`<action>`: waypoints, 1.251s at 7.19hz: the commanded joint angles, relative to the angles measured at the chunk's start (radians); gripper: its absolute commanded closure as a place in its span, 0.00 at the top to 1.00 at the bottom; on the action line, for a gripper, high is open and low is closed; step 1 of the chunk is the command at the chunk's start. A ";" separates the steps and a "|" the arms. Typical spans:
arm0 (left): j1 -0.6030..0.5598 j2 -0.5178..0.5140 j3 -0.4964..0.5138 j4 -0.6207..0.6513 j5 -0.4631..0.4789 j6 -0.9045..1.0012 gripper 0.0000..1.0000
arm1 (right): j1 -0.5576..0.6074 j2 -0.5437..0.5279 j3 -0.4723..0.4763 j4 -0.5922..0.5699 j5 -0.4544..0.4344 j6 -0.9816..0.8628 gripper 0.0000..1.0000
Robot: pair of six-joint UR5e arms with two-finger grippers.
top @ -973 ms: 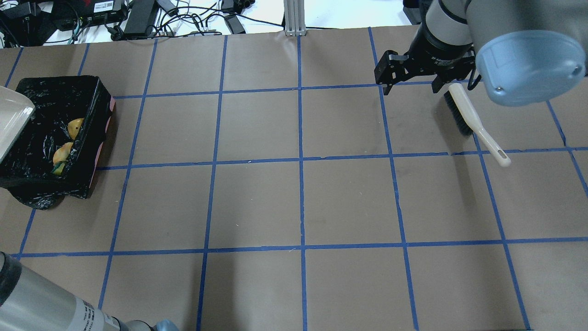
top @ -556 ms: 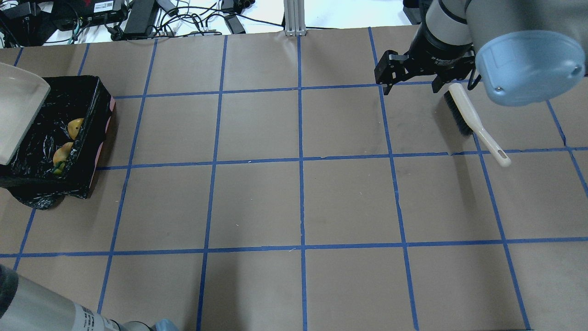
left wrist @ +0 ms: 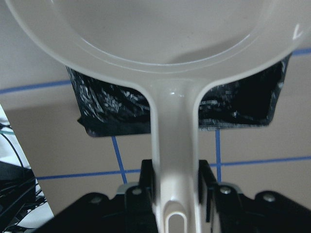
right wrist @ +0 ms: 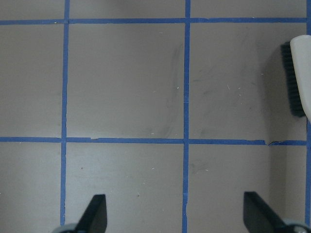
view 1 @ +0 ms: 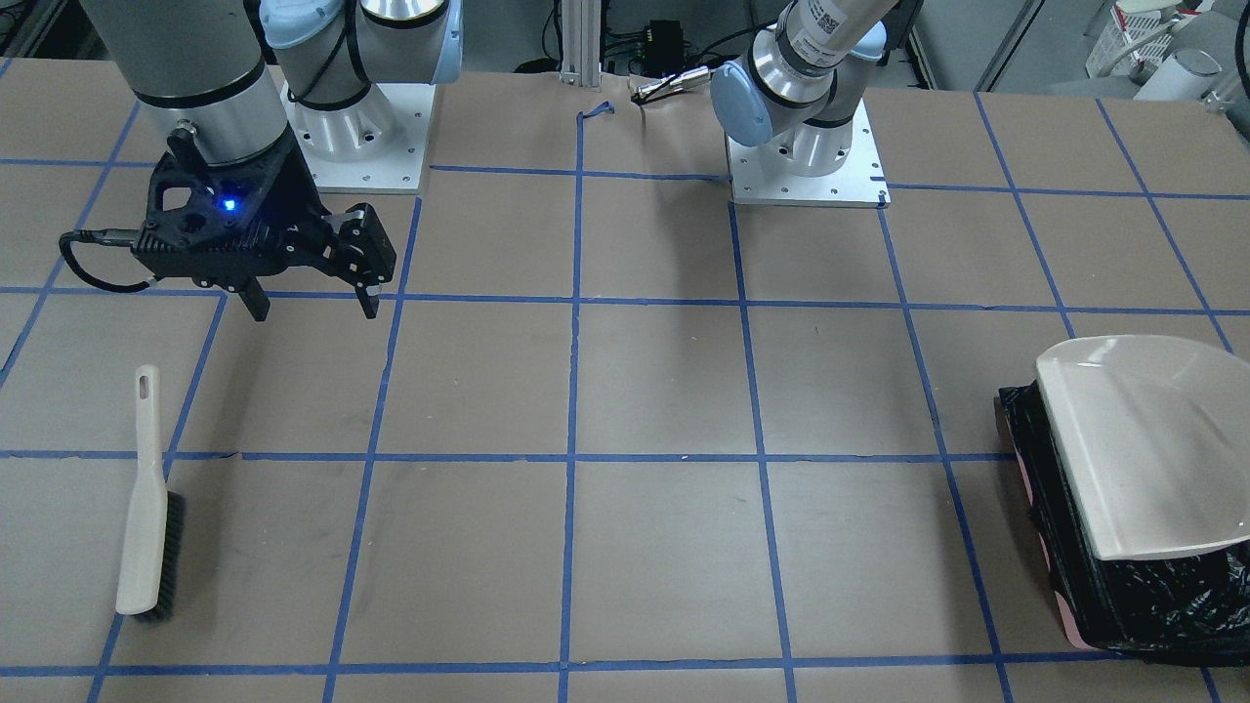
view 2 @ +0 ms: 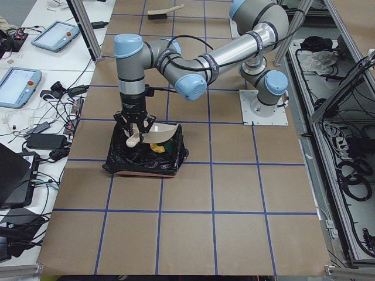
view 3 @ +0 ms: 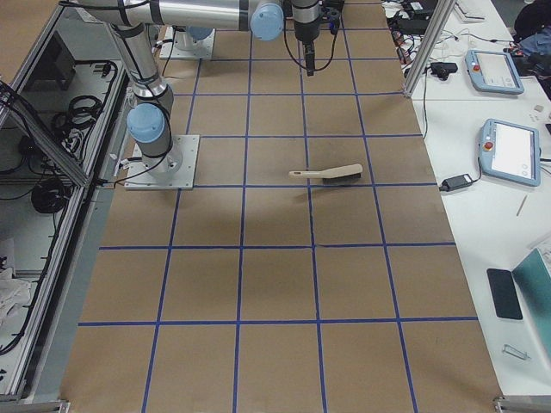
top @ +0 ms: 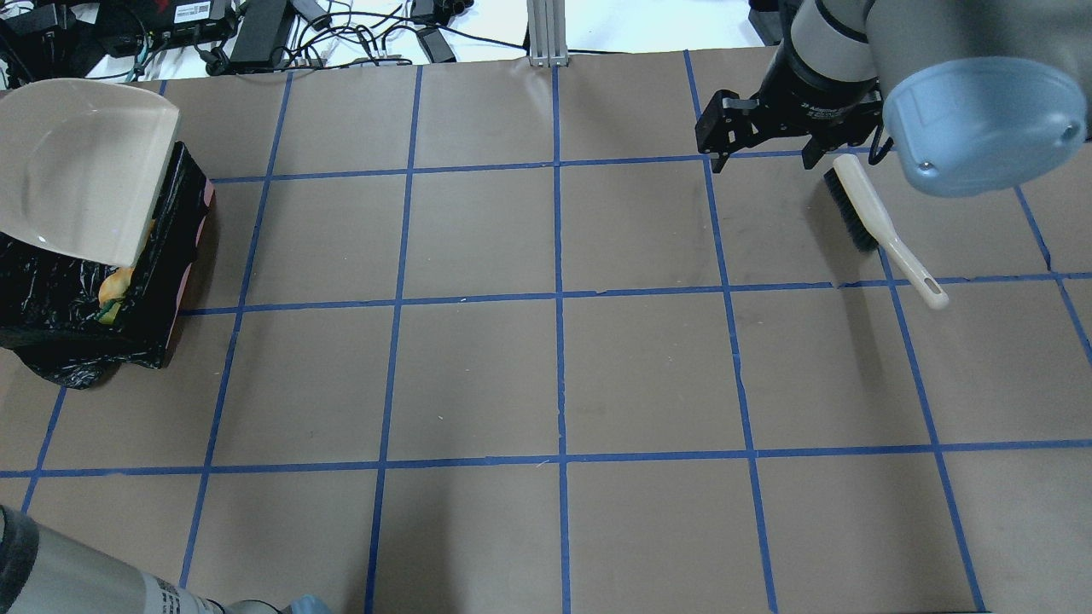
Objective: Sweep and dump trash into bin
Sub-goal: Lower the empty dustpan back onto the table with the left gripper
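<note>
Table (top: pixel 554 375): left end effector (left wrist: pixel 176 184) vertical, grips dustpan (top: pixel 77 162) over bin (top: pixel 51 307) (pan tilted).

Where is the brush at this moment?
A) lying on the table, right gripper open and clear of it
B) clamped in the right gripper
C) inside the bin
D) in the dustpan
A: the brush lies flat on the table, and the right gripper hangs open, apart from it.

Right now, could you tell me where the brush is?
In the overhead view the brush lies flat on the table's right half, its handle crossing a blue tape line. It sits just beside the open right gripper, which does not hold it.
</note>
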 commanded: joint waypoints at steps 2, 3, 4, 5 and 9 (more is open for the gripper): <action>-0.175 -0.024 -0.033 -0.007 -0.042 -0.231 0.00 | 0.000 0.000 0.000 -0.003 -0.002 -0.002 1.00; -0.212 -0.050 -0.034 -0.001 -0.046 -0.269 0.00 | 0.000 0.000 0.000 -0.003 -0.002 -0.003 1.00; -0.220 -0.078 -0.065 -0.001 -0.090 -0.266 0.00 | 0.000 0.000 0.000 -0.004 -0.002 -0.003 1.00; -0.232 -0.086 -0.115 0.007 -0.106 -0.284 0.00 | 0.000 0.000 0.000 -0.004 -0.001 -0.003 1.00; -0.335 -0.101 -0.207 0.069 -0.103 -0.435 0.00 | 0.000 0.000 0.000 -0.003 -0.002 -0.002 1.00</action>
